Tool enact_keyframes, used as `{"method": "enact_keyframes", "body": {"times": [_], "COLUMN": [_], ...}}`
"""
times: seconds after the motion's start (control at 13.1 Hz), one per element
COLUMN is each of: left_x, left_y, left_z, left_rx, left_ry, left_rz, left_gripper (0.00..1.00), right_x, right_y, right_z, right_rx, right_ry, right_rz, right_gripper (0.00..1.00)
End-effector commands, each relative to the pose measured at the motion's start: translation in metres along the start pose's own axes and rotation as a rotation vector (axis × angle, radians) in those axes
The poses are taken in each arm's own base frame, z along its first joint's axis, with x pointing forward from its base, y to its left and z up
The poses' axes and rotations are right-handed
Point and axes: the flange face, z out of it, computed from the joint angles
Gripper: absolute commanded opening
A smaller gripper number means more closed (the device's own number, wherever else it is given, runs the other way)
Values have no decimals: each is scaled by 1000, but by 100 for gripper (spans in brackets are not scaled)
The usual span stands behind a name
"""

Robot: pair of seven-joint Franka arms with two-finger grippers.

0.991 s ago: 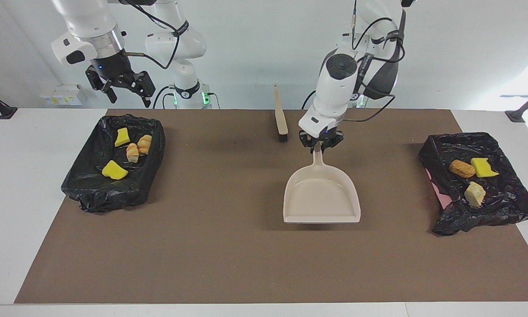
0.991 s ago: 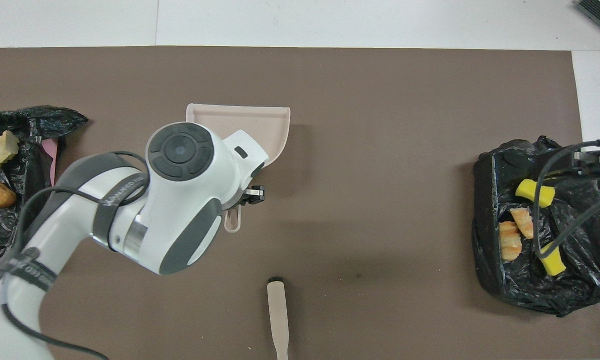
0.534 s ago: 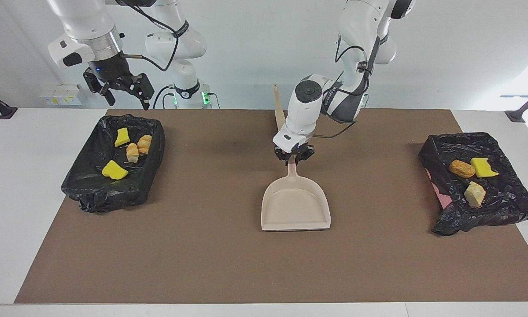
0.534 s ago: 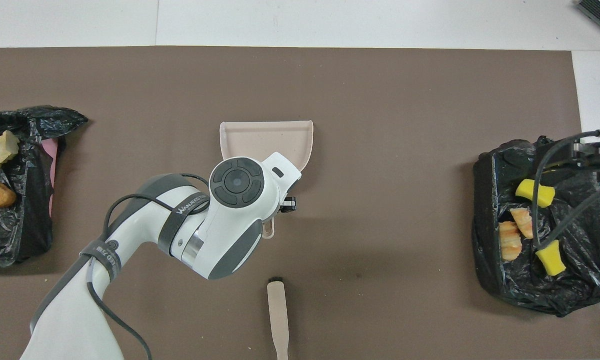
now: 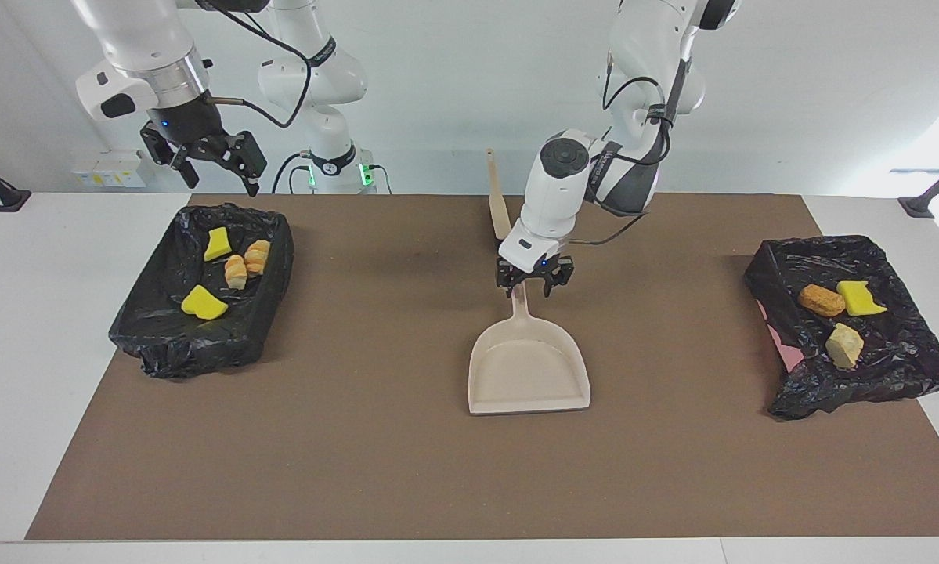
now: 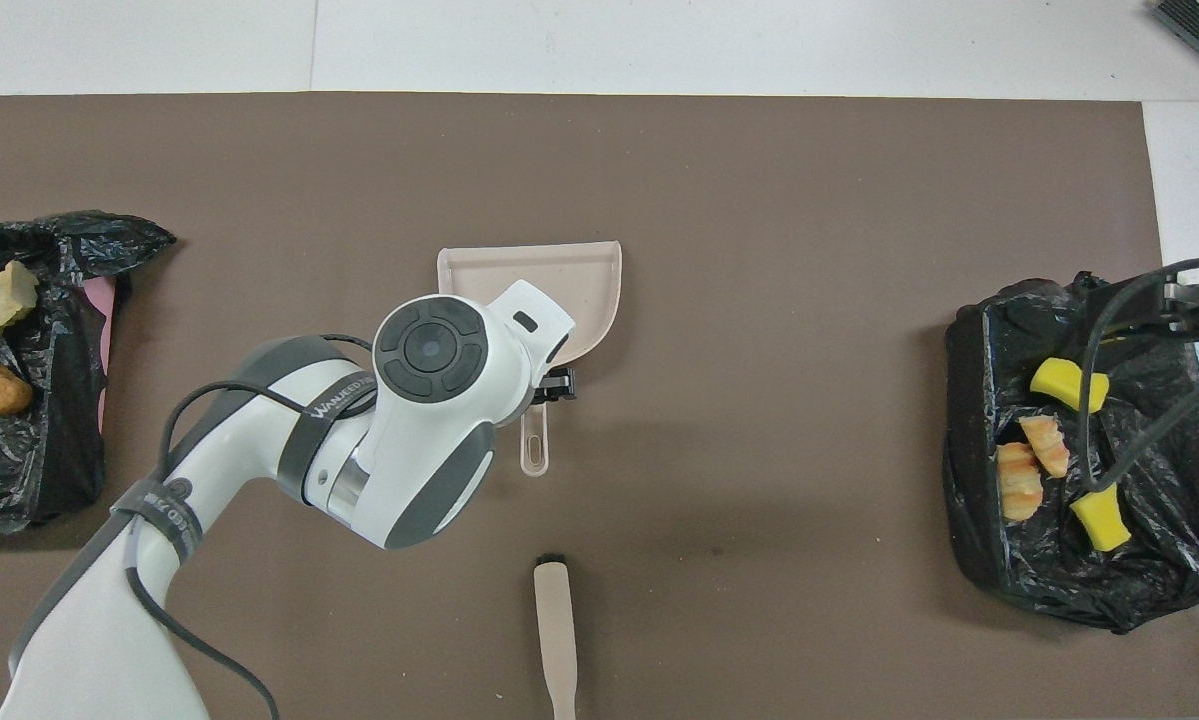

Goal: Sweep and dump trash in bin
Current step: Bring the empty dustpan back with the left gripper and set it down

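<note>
Facing view shows us the brush point(image 5: 498, 205) nearest the robots, then our left claw point(image 5: 533, 283) spread open over the dustpan point(image 5: 529, 362) handle, while our right claw point(image 5: 211, 168) hangs open above a black-lined bin point(image 5: 203, 313) holding trash point(image 5: 235, 271), more point(image 5: 837, 313) lying in the other bin point(image 5: 853, 325).

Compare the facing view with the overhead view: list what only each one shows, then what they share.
Only the facing view shows all of the right gripper, open above the bin at the right arm's end, all of the left gripper, with its fingertips apart at the dustpan handle, and a yellow sponge piece in the other bin. Only the overhead view shows the brush clear of the arm. Both show the dustpan flat on the mat and trash in both bins.
</note>
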Motion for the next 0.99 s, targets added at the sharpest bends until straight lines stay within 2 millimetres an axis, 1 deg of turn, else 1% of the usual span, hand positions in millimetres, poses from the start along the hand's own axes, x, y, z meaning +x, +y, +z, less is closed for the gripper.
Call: {"method": "enact_keyframes", "body": {"times": [0.0,0.08,0.15,0.23,0.3,0.38,0.61,0.69,0.84,0.91], "left_x": [24,39,51,59,72,81,96,99,101,100], "left_y": [-22,-38,-51,-60,-82,-99,-145,-161,-187,-199], "left_z": [-31,-42,-54,-64,-77,-90,-121,-128,-148,-157], "left_rx": [-7,-6,-9,-13,-14,-19,-8,7,19,41], "left_ry": [31,37,44,39,27,16,-29,-46,-48,-43], "left_rz": [-39,-46,-18,21,15,24,121,130,261,299], "left_gripper": [100,100,100,100,100,100,100,100,100,100], "right_x": [-1,-1,-1,-1,-1,-1,-2,-1,-1,-1], "right_y": [-3,-4,-4,-4,-4,-5,-5,-5,-5,-4], "right_z": [-3,-3,-3,-3,-3,-3,-3,-3,-3,-3], "right_rx": [11,11,11,11,9,11,9,8,8,8], "right_ry": [0,0,0,0,-1,0,-1,-1,1,1], "right_rz": [-24,-24,-24,-24,-24,-25,-24,-23,-23,-20], "right_gripper": [100,100,100,100,100,100,100,100,100,100]}}
